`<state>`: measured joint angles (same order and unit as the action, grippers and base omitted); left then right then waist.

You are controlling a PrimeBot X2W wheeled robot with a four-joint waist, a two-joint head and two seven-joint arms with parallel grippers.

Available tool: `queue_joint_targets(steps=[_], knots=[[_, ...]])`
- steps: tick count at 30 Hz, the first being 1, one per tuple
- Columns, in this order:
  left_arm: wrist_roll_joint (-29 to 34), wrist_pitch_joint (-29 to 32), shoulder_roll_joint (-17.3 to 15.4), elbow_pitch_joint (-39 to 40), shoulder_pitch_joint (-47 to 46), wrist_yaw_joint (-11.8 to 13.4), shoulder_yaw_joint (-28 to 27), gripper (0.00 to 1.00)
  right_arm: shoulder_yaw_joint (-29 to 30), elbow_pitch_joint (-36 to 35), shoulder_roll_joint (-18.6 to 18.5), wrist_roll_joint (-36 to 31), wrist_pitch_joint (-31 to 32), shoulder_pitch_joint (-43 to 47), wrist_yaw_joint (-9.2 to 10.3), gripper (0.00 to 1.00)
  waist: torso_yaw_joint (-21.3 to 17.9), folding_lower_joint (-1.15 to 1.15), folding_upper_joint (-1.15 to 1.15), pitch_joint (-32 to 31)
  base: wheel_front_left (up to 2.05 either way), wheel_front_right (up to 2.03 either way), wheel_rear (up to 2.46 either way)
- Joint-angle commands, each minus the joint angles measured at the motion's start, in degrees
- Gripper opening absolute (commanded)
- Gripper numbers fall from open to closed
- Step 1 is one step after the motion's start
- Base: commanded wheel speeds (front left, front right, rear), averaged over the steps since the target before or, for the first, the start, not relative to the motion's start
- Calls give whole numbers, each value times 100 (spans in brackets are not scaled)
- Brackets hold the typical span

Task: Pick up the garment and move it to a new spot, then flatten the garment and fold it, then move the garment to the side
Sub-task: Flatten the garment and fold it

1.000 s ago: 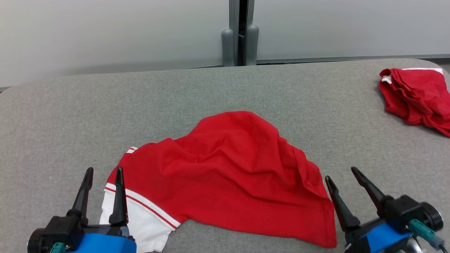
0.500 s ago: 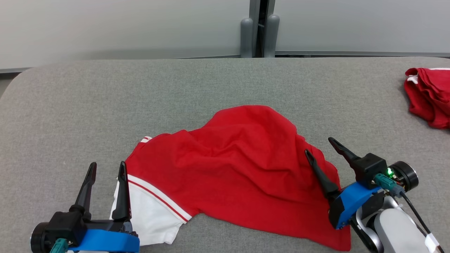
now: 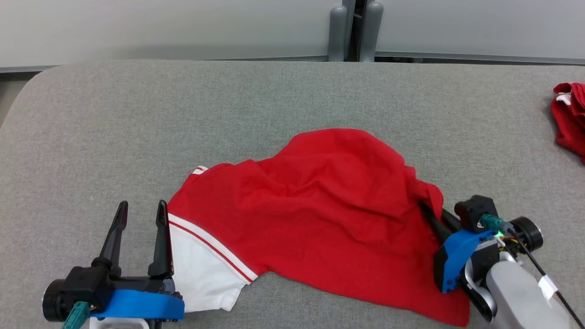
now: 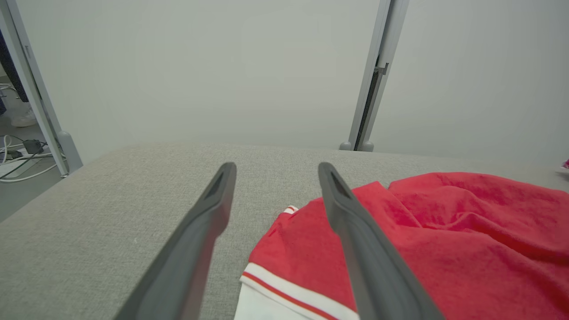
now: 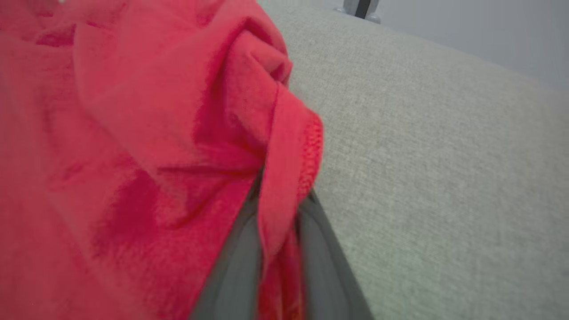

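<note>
On the grey counter (image 3: 183, 114) in front of me, the red garment (image 3: 320, 205) lies crumpled a little right of centre. Its white end (image 3: 201, 269), trimmed with red stripes, is at the near left. I can't make out its full shape, because the cloth is humped and folded over itself.

My right hand (image 3: 439, 222) is at the garment's right edge, and in the head view a raised fold of red covers its fingertips. The right wrist view is soft and partly blurred, but it shows a ridge of the cloth's edge pinched between the two dark fingers (image 5: 235, 266). The hem bunches up just beyond them. The pale forearm (image 3: 516, 292) behind that hand runs out of the bottom of the head view, beside the garment's near right corner.

My left hand (image 3: 142, 204) sits at the near left with its fingers spread wide and nothing between them. Its right finger is just beside the white end, and I can't tell whether the two touch. The hand's base is cut off by the bottom edge.

Far to the right, well apart from the garment, a second red cloth (image 3: 569, 114) is sliced by the picture's edge. Two grey posts (image 3: 354, 32) stand beyond the counter's far edge.
</note>
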<state>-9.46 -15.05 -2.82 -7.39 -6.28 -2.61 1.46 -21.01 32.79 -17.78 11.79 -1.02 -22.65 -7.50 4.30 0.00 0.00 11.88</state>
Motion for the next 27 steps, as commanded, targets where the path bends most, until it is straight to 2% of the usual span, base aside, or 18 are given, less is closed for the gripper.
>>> queue_joint_targets(steps=[1, 10, 14, 15, 16, 17, 23, 27], knots=[[1, -15, -19, 5, -80, 27, 2, 100, -1, 111, -55, 24, -94, -230, 2, 0, 6, 0, 0, 14, 0, 0, 0], [-18, -15, -19, -37, -218, 7, 67, 100, 324, 1195, -161, -58, -550, -1368, 3, 0, 130, 0, 0, 94, 0, 0, 0], [-45, -15, -19, -33, -250, 25, 111, 100, 396, 1647, -76, -132, -690, -1659, 3, 0, 174, 0, 0, 123, 0, 0, 0], [-56, -15, -19, -31, -257, 36, 125, 100, 414, 1816, -45, -154, -707, -1738, 3, 17, 182, 0, 0, 133, 0, 0, 0], [-53, -15, -19, -31, -264, 44, 137, 100, 413, 1949, -14, -196, -750, -1809, 3, 45, 190, 0, 0, 143, 0, 0, 0], [-64, -15, -19, -34, -268, 42, 150, 100, 444, 2061, 26, -200, -856, -1890, 3, 100, 198, 0, 0, 150, 0, 0, 0], [-50, -15, -19, -50, -226, 53, 120, 100, 487, 2458, 237, -186, -1291, -1957, 3, 100, 100, 0, 0, 96, 0, 0, 0], [15, -15, -19, -57, -209, 22, 55, 100, 548, 2238, 275, -174, -1404, -1764, 3, 100, -48, 0, 0, 16, 0, 0, 0]])
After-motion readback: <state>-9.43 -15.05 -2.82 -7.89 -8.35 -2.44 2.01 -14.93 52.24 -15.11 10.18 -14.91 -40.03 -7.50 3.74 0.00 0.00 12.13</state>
